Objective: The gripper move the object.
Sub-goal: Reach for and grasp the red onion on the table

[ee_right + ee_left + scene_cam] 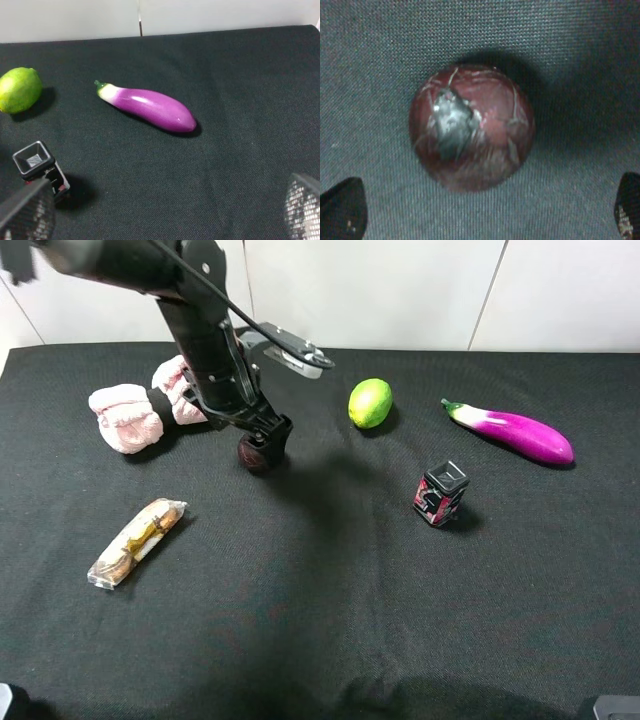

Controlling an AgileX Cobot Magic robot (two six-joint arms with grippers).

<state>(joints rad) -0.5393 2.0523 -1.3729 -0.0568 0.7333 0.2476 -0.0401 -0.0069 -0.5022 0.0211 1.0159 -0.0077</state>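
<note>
While the left claw (264, 440) hangs low over the counter (320, 640), its two fingers stand apart with nothing clamped between them. In the left wrist view only the dark fingertips (342, 210) show at the frame's lower corners. The maroon ball (470, 127) lies on the black cloth between their lines, and neither tip touches it there. Pale scuffs and faint lines mark its skin, and a grey patch sits on its upper face.

Taking the high view as a dial centred on the counter, the maroon ball (252, 454) sits toward 10 o'clock, just under the tip of the left claw. A pink rolled bundle lies farther out along the same 10 o'clock line, near the arm but apart from the ball. A clear-wrapped snack packet (137, 542) lies at 9 o'clock. A green lime (370, 403) rests at 1 o'clock, a purple eggplant (515, 432) at 2 o'clock with its green stem end pointing toward the lime, and a small black-and-red box (440, 493) stands at 3 o'clock.

The right claw (162, 215) is spread wide and holds nothing. Its wrist view shows the box just beside one finger (25, 215).
</note>
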